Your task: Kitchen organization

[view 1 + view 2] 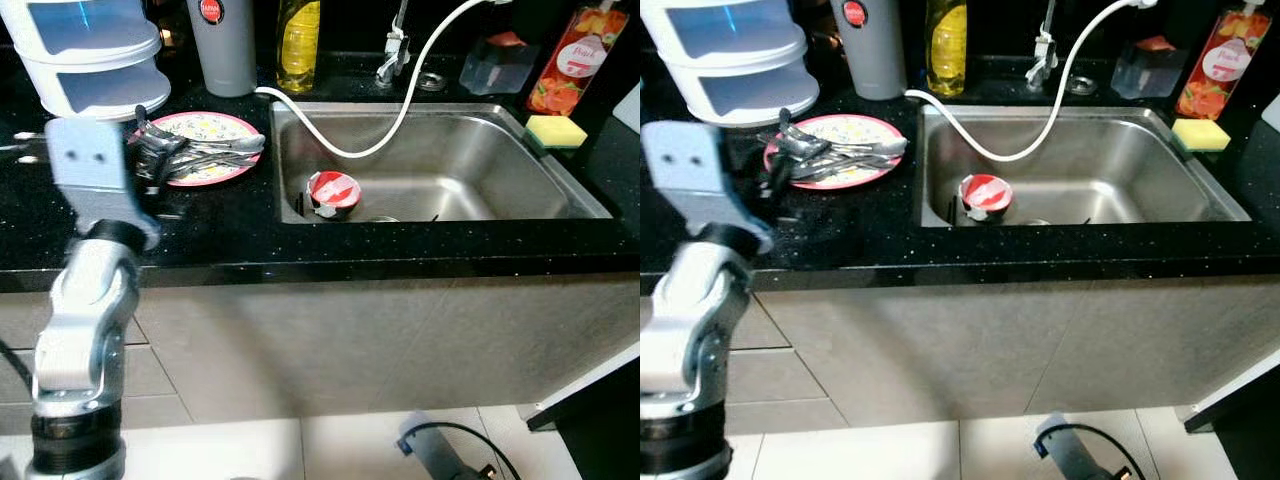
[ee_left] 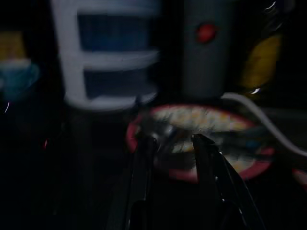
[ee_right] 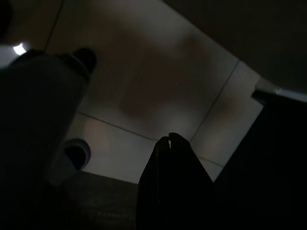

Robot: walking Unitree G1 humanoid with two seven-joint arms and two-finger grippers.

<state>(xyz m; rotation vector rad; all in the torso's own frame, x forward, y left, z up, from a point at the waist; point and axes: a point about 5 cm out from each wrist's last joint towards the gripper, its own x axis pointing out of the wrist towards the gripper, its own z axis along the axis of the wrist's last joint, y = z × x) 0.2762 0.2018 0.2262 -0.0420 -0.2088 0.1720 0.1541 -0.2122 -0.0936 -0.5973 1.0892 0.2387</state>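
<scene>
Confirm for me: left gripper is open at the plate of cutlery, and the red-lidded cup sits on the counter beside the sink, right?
Not quite. The cup lies inside the sink, as the left eye view shows. The rest holds: the left gripper is open at the plate of cutlery.

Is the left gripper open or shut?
Open. In the left wrist view the left gripper shows a clear gap between its fingers, aimed at the plate.

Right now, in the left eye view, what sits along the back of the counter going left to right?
White stacked drawer unit → grey tumbler with a red sticker → yellow bottle → tap → clear container with a red top → peach-labelled bottle → yellow sponge at the sink's corner.
</scene>
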